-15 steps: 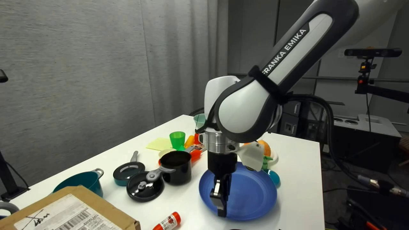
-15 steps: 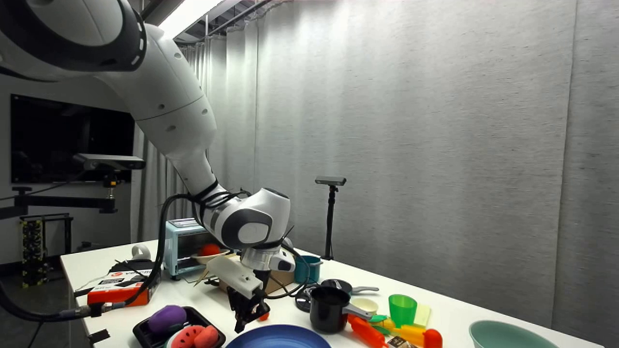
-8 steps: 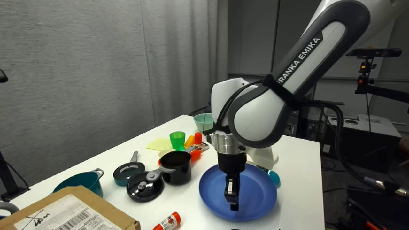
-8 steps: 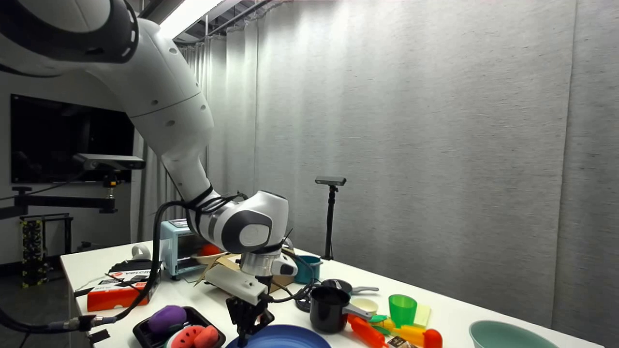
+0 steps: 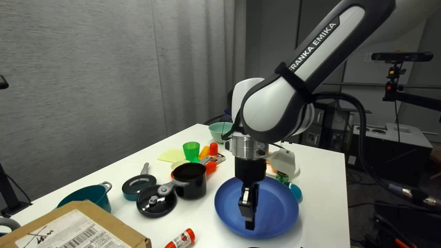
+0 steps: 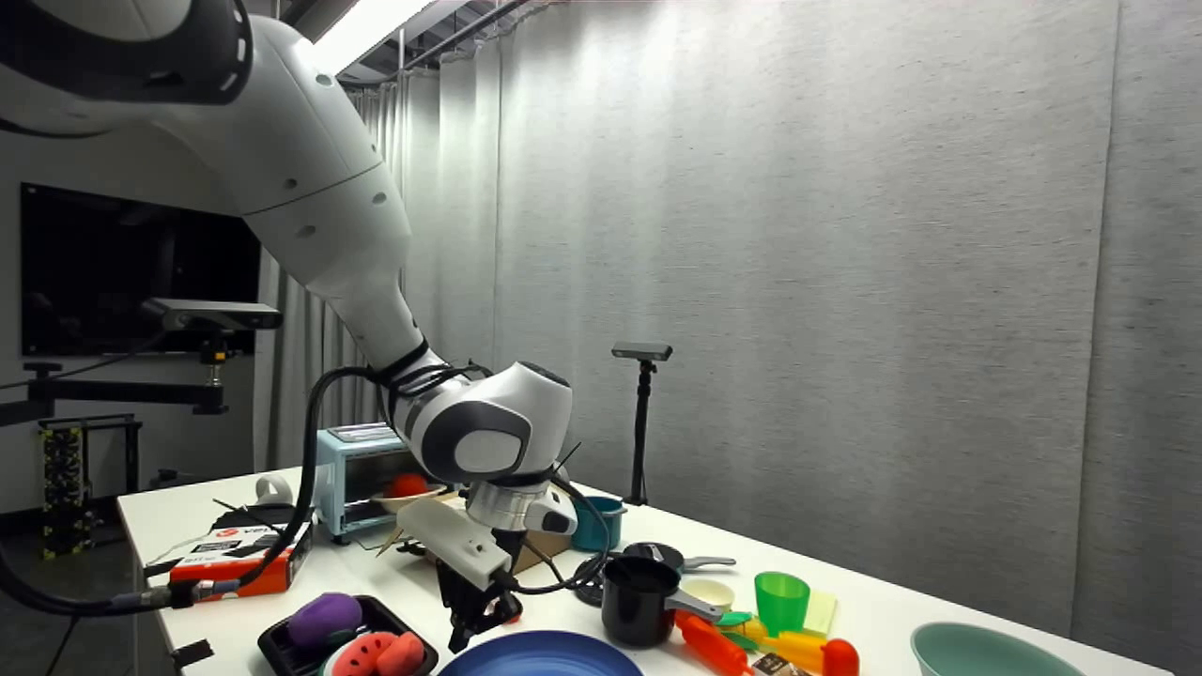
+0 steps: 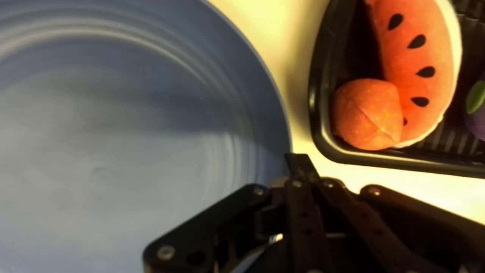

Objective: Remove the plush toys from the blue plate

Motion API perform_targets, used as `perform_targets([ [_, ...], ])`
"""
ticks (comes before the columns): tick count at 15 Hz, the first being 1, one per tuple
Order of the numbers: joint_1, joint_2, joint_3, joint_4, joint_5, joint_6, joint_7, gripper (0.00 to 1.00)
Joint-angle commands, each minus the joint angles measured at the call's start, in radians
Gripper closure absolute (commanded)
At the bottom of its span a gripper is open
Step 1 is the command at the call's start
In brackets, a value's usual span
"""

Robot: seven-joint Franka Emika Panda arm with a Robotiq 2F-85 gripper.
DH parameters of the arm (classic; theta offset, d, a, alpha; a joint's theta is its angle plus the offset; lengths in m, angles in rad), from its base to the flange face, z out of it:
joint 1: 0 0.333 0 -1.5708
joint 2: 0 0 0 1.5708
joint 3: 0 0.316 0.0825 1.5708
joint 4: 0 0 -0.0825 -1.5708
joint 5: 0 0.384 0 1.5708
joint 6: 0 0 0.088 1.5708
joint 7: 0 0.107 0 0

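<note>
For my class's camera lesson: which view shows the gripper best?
The wrist view: it shows the gripper closest, visibly shut, though cut off below. Both exterior views show it smaller, its closure harder to judge.

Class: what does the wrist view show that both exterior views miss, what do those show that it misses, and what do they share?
Only the wrist view: yellow specks and a seam on the small, rounded, coral-red plush toy.

Both exterior views alone: the tapered green cup, the cylindrical black pot and the round pale-green bowl.

Shared: the wide, round blue plate and the jointed black gripper.
</note>
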Motion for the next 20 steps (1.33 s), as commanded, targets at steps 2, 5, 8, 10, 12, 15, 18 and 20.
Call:
perform_targets([
  [2,-0.016,-0.012,0.005,-0.011,0.145,-0.035,-0.018,1.00],
  [5,0.001,0.007,0.000,-0.018,0.158,0.008,-0.004,1.00],
  [8,0.007,0.037,0.005,-0.014,0.153,0.040,0.001,1.00],
  [10,0.013,0.064,0.013,-0.006,0.149,0.058,0.002,1.00],
  [12,0.028,0.085,0.010,-0.002,0.110,0.079,0.021,1.00],
  [15,0.074,0.080,-0.035,-0.017,-0.056,0.150,0.092,1.00],
  [18,0.121,0.088,-0.095,-0.014,-0.255,0.215,0.202,1.00],
  [20,0.153,0.095,-0.142,-0.008,-0.377,0.246,0.282,1.00],
])
